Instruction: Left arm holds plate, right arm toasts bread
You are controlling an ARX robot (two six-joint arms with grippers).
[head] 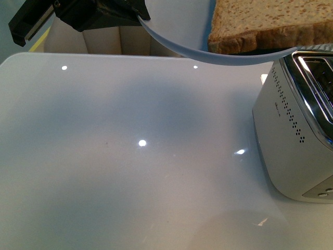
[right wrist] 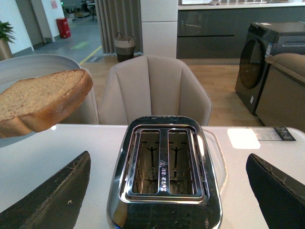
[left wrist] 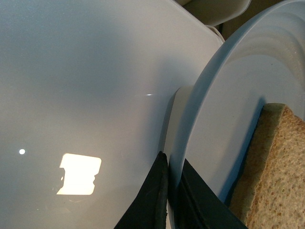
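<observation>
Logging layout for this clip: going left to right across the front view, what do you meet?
Black boxy left gripper → round pale blue-white plate → silver metal toaster. The brown bread slice spans plate and toaster, so it is omitted.

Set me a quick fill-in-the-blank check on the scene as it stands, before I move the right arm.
1. The left gripper is shut on the plate's ____.
2. The plate carries a single slice of ____.
3. Both slots of the toaster are ____.
4. The right gripper, facing the toaster, holds nothing and stands ____.

Missing words: rim; bread; empty; open.
</observation>
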